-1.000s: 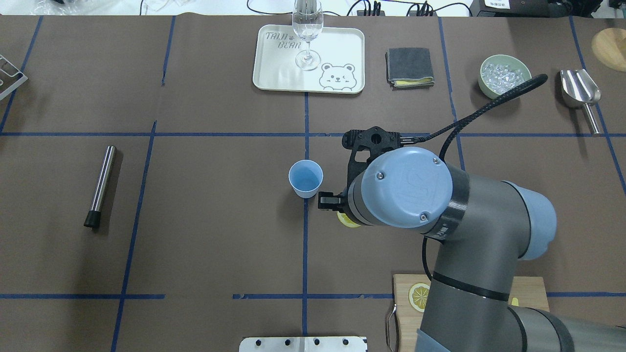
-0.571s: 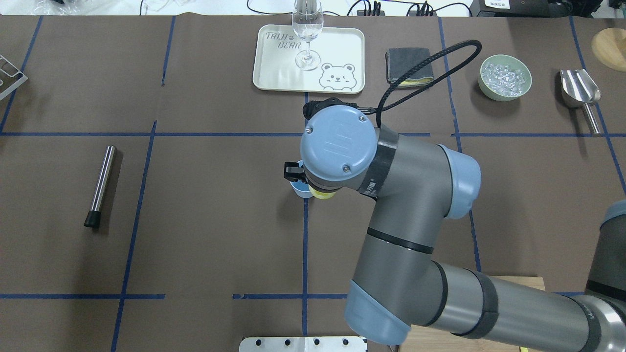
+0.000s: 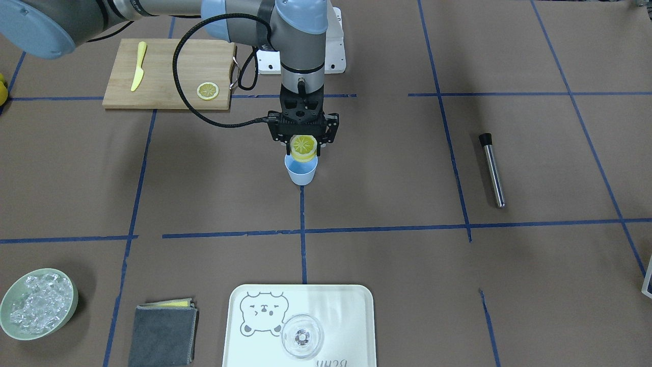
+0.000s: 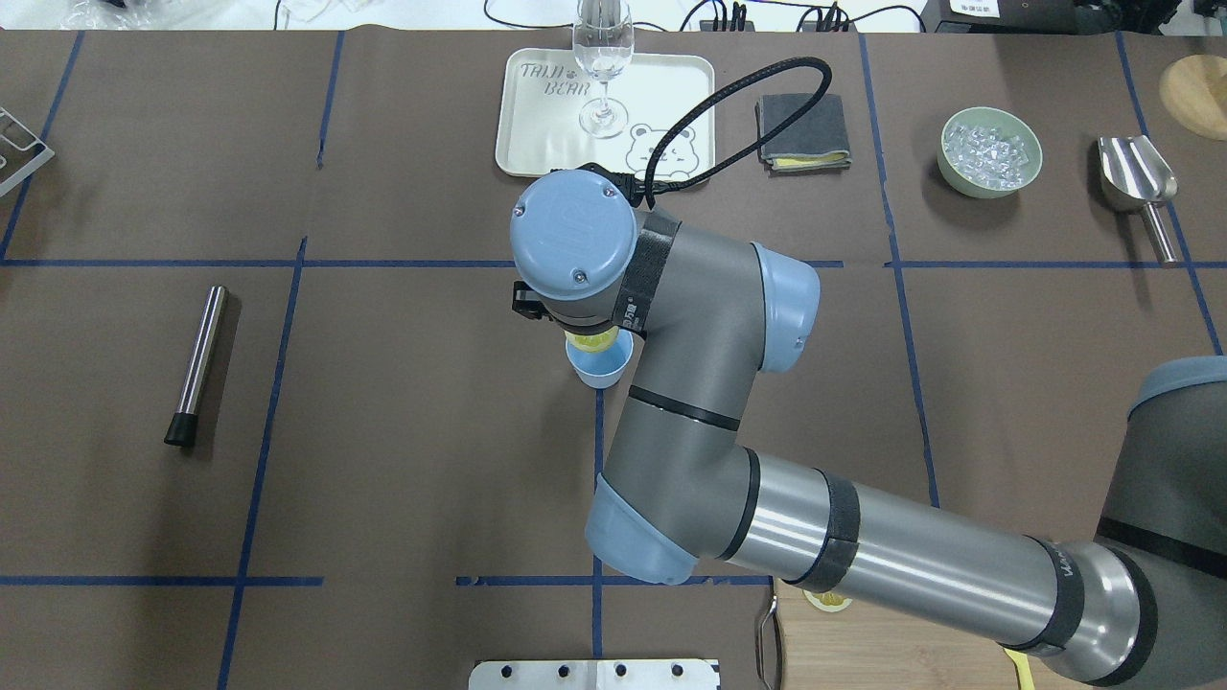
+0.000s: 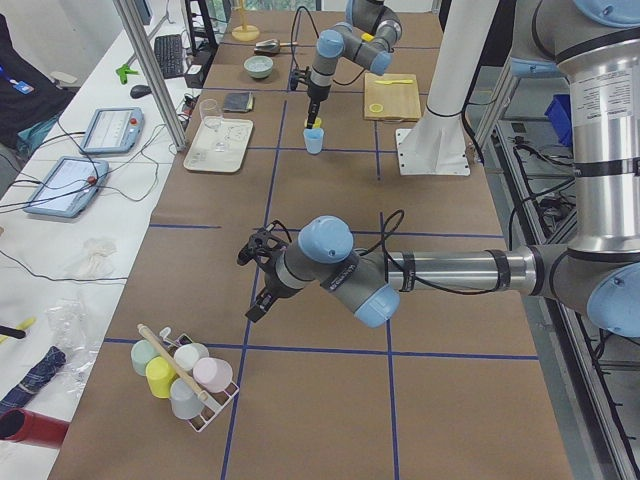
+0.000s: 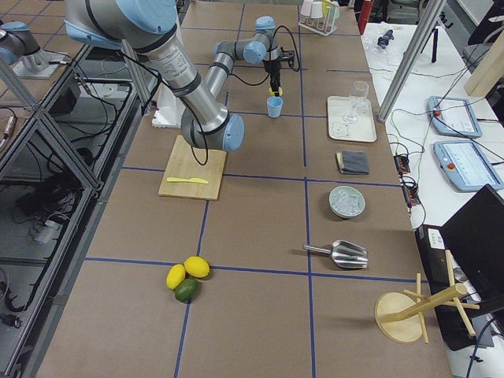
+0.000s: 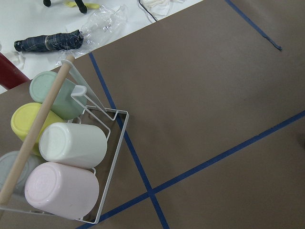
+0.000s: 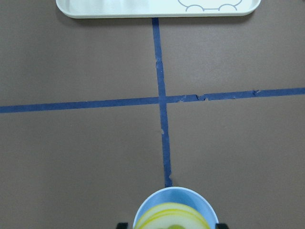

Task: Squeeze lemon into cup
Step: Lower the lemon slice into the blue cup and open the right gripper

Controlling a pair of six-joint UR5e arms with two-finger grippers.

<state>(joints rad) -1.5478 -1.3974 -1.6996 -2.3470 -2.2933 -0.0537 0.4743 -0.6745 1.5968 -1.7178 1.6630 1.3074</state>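
Note:
The light-blue cup [image 3: 301,172] stands upright at the table's centre on a blue tape line; it also shows in the overhead view [image 4: 602,365] and the right wrist view [image 8: 172,208]. My right gripper [image 3: 304,145] is shut on the lemon [image 3: 303,145], a thick yellow piece with its segmented cut face toward the front camera, held just above the cup's mouth. In the overhead view the wrist hides most of the lemon [image 4: 590,339]. My left gripper [image 5: 254,270] shows only in the exterior left view, near a rack of cups; I cannot tell whether it is open or closed.
A wooden cutting board [image 3: 168,76] carries a thin lemon slice [image 3: 208,90] and a yellow knife [image 3: 138,66]. A tray [image 3: 351,331] holds a clear glass [image 3: 301,335]. A bowl of ice [image 3: 38,304], a folded cloth [image 3: 163,335] and a metal muddler [image 3: 492,168] lie around.
My right arm has swung left and toward the far side, carrying the lemon from beside the cup to over its mouth. The cup has stayed in place.

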